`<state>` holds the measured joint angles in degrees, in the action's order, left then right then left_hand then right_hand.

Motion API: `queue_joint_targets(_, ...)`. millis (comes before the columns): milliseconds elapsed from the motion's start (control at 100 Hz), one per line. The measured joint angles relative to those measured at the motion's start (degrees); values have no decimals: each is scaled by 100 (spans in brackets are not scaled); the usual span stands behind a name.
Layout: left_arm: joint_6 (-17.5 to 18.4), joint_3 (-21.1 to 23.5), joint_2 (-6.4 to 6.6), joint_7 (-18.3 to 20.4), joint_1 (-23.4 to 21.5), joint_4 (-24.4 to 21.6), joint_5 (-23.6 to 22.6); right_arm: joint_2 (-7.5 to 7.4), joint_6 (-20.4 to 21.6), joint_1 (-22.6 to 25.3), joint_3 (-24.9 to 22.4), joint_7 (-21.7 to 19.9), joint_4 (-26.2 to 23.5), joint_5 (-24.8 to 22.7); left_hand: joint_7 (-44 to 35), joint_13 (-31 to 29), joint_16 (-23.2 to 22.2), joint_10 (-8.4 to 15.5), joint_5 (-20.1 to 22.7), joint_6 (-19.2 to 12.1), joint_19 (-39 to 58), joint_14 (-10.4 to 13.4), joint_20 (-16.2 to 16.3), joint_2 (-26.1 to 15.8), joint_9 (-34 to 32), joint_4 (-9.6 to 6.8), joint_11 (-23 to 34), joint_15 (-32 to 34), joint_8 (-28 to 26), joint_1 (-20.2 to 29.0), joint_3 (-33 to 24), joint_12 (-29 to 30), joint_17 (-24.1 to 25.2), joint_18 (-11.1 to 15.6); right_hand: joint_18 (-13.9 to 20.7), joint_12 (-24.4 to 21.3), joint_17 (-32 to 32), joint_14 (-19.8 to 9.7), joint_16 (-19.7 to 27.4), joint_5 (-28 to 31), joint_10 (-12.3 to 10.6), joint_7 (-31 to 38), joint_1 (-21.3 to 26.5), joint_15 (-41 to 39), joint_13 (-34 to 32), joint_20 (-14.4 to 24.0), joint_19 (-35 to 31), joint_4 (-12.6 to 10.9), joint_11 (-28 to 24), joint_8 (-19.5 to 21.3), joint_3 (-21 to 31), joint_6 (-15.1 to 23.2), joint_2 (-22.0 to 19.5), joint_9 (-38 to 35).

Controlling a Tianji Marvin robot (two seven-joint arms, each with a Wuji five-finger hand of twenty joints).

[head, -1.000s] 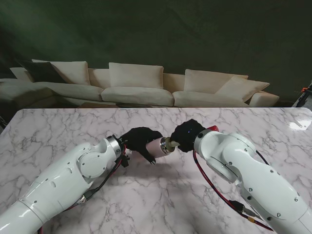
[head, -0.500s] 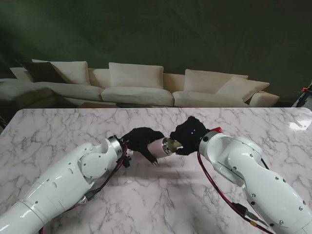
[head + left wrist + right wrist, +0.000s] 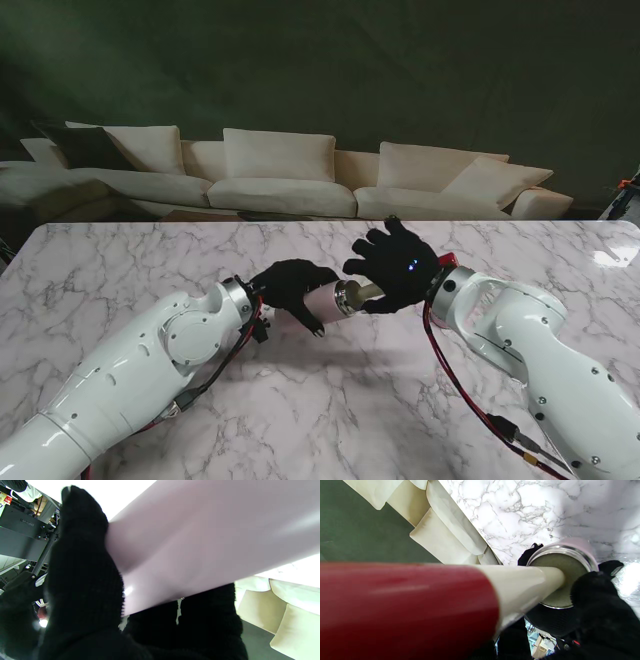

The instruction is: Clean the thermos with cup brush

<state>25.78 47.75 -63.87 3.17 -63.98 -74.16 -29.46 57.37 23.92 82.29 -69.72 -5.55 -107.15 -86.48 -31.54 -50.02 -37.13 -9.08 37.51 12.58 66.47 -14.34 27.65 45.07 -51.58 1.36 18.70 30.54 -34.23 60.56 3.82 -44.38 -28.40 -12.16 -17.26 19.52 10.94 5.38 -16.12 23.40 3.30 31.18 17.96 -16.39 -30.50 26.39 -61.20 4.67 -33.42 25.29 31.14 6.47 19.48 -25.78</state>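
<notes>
My left hand [image 3: 290, 285] is shut on a pale pink thermos [image 3: 328, 298], held sideways just over the table with its steel mouth toward my right. Close up, the thermos body [image 3: 200, 542] lies across my black-gloved left fingers [image 3: 82, 580]. My right hand [image 3: 395, 268] is opening around the cup brush [image 3: 367, 291]; some of its fingers stick out straight. The brush's red and cream handle [image 3: 520, 582] runs into the thermos mouth [image 3: 570, 548], and the brush head fills the opening. Right-hand fingers [image 3: 600, 610] sit beside the rim.
The white marble table [image 3: 330, 400] stretches all around both arms. A cream sofa [image 3: 280, 175] stands beyond the table's far edge. Red cables [image 3: 440, 375] hang under the right forearm.
My right hand has drawn back to the right and lifted slightly, its fingers spreading, so more of the brush handle shows outside the thermos. The left hand and thermos have stayed put.
</notes>
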Motion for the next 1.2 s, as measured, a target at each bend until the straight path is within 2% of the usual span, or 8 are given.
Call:
queue_joint_targets(110,-2,10,2,12,-15,-10,0,-11,71,123,-155,41,-111,-3,0,0,0,0,0,0,0,0,1,0,0,0,0,1,0,0,0,-1,0,0,-2,-203,-41,65,113,-91,7,-103,-135,186,11,-131,78,0,166,-28,63,-2,2,96)
queue_joint_targets(490,-10,93,26,81,-78,-51,-9,-9,322,635,-1000,102,-591,-228,0,0,-12,0,0,0,0,1,3,0,0,29,0,2,6,0,0,-1,0,0,-41,-232,116,60,185,-147,13,-209,-114,247,-232,-243,58,0,229,-97,-228,-63,-213,74)
queue_joint_targets(670,2,139,29,59,-96,-51,-64,-24,467,795,-1276,86,-721,-275,0,0,-54,0,0,0,0,1,4,0,0,30,0,4,8,0,0,-1,0,0,-47,-225,479,-21,185,-146,-5,-209,241,160,-454,-243,-107,-60,218,-98,-278,-63,-182,-160)
queue_joint_targets(890,43,180,36,43,-112,-52,-77,-42,569,948,-1429,-398,-850,-275,0,0,-63,0,0,0,1,1,6,0,0,35,0,5,8,0,0,-2,0,0,-61,-224,814,10,185,-146,-5,-178,240,159,-611,-243,-163,-77,218,-158,341,-63,-167,-160)
queue_joint_targets(970,67,166,38,31,-105,-46,-79,-43,575,963,-1438,-539,-856,-204,0,0,-64,0,0,0,1,1,8,0,0,36,0,5,8,0,0,-3,0,0,-61,-169,1323,7,-7,-17,-5,39,603,-85,-1229,-140,-355,-77,122,-159,692,-63,-167,-423)
queue_joint_targets(1030,76,163,38,27,-102,-42,-79,-43,572,965,-1438,-583,-850,-28,0,0,-70,0,0,0,2,1,9,0,0,36,0,5,8,0,0,-3,0,0,-13,-139,1778,-165,-305,159,-81,251,912,-481,-1787,-7,-717,-77,17,-228,950,-61,-176,-859)
queue_joint_targets(1100,83,161,38,23,-99,-39,-80,-40,568,962,-1437,-593,-830,213,0,0,-70,0,0,0,2,1,10,0,0,36,1,5,8,0,0,-3,0,0,188,6,2439,-371,-812,250,-378,834,1420,-1133,-2571,260,-1260,451,-71,-957,905,-158,-158,-1793)
queue_joint_targets(1200,85,156,38,23,-98,-37,-86,-34,621,927,-1432,-481,-754,319,0,0,-70,0,0,0,2,1,12,0,0,37,1,5,8,0,0,-3,0,0,449,391,3083,-399,-1377,398,-574,1162,1844,-2022,-3350,596,-1966,672,-242,-1376,730,-289,77,-2876)
